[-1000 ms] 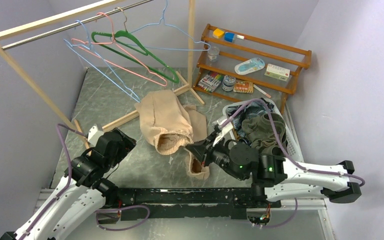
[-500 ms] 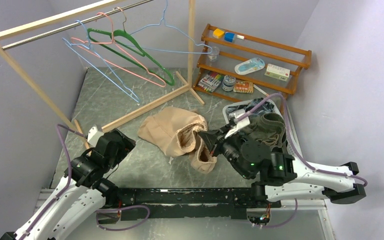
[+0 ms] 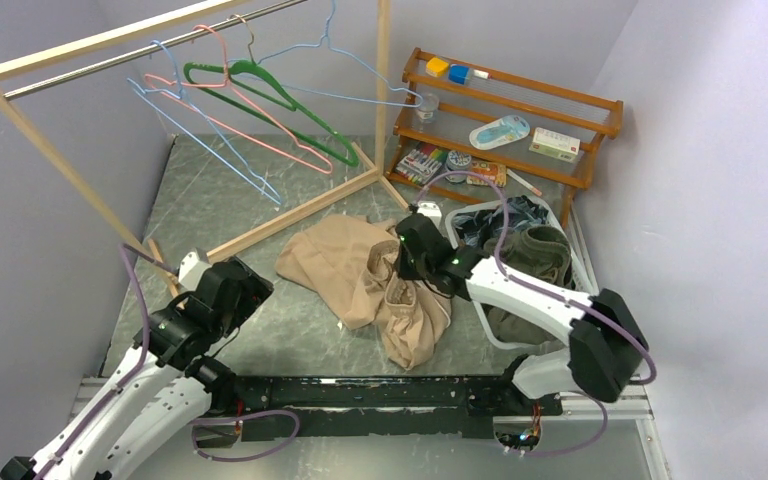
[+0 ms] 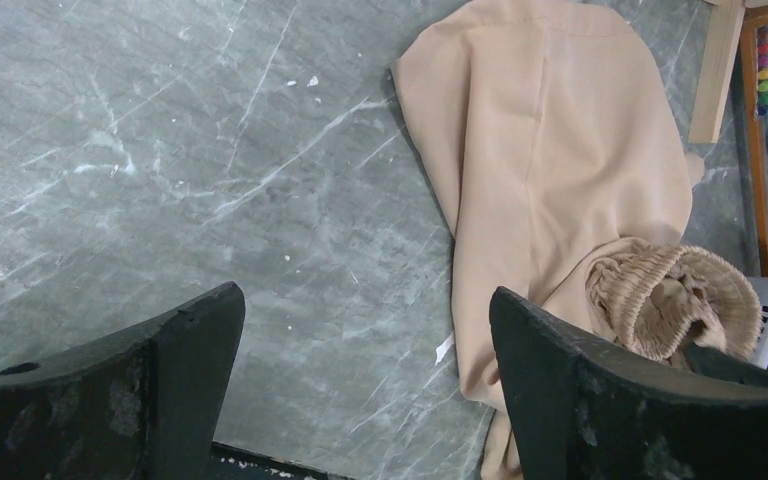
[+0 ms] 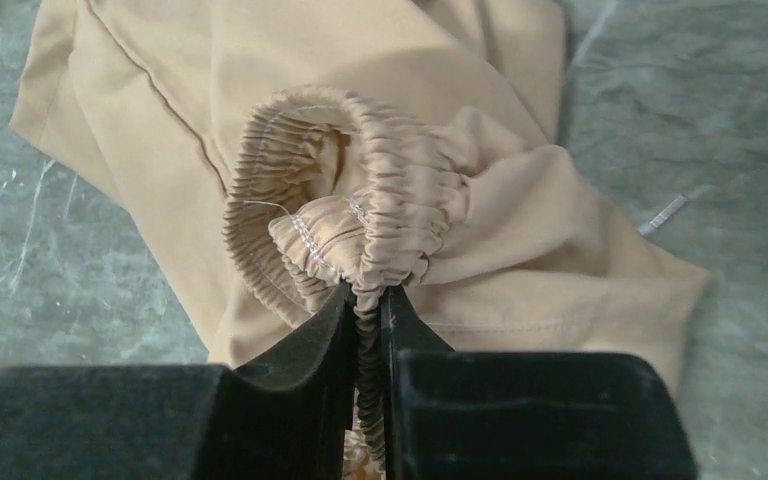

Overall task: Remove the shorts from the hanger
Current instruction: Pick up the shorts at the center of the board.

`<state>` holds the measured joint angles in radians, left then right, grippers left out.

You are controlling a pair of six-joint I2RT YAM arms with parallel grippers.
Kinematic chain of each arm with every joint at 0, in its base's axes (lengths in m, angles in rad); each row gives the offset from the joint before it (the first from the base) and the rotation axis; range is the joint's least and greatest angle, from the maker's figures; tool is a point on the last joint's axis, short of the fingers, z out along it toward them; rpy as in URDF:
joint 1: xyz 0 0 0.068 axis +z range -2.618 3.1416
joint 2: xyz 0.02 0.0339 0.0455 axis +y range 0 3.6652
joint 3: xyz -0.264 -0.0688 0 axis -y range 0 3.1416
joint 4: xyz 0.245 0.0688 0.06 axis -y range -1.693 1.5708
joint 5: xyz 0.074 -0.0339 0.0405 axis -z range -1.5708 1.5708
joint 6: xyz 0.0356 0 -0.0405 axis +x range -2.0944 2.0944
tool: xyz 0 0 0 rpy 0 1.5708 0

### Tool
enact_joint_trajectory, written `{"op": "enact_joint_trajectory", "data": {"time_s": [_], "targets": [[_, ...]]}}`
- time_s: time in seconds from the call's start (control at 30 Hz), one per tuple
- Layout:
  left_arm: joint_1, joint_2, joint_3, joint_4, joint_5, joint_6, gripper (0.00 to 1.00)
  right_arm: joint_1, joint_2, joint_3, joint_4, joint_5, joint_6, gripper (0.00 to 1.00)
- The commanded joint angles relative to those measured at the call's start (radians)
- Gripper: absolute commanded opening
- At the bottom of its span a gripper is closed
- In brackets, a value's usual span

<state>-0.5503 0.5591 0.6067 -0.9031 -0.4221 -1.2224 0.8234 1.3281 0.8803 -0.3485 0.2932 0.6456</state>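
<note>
Hangers [image 3: 260, 90] all bare: removal looks done. Your right fingers [image 5: 305, 345] pinch beige shorts [image 3: 335, 262] waistband beside basket [image 3: 580, 270]. Left fingers [image 4: 185, 350] wide, empty. Dropping pair in basket likely remains.

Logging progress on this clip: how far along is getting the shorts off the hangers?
Done: the hangers hang bare, and olive shorts lie in the basket. In hand: the right gripper pinches the waistband of the beige shorts. Remaining: probably binning them; the left gripper is open.
</note>
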Motion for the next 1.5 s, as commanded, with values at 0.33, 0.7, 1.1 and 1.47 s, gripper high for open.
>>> {"op": "enact_joint_trajectory", "data": {"time_s": [0.33, 0.7, 1.1, 1.47], "targets": [[0.006, -0.057, -0.008, 0.011, 0.011, 0.003, 0.95, -0.009, 0.223, 0.149, -0.107, -0.058, -0.001, 0.91], [0.006, -0.030, -0.003, 0.029, 0.021, 0.022, 0.95, 0.022, 0.307, 0.129, -0.066, 0.000, 0.098, 1.00], [0.006, -0.067, -0.003, 0.004, 0.013, 0.002, 0.95, 0.188, 0.744, 0.212, -0.120, 0.156, 0.142, 0.80], [0.006, -0.055, -0.005, 0.014, 0.016, 0.013, 0.95, 0.075, 0.339, -0.065, 0.070, 0.139, 0.095, 0.00]]}}
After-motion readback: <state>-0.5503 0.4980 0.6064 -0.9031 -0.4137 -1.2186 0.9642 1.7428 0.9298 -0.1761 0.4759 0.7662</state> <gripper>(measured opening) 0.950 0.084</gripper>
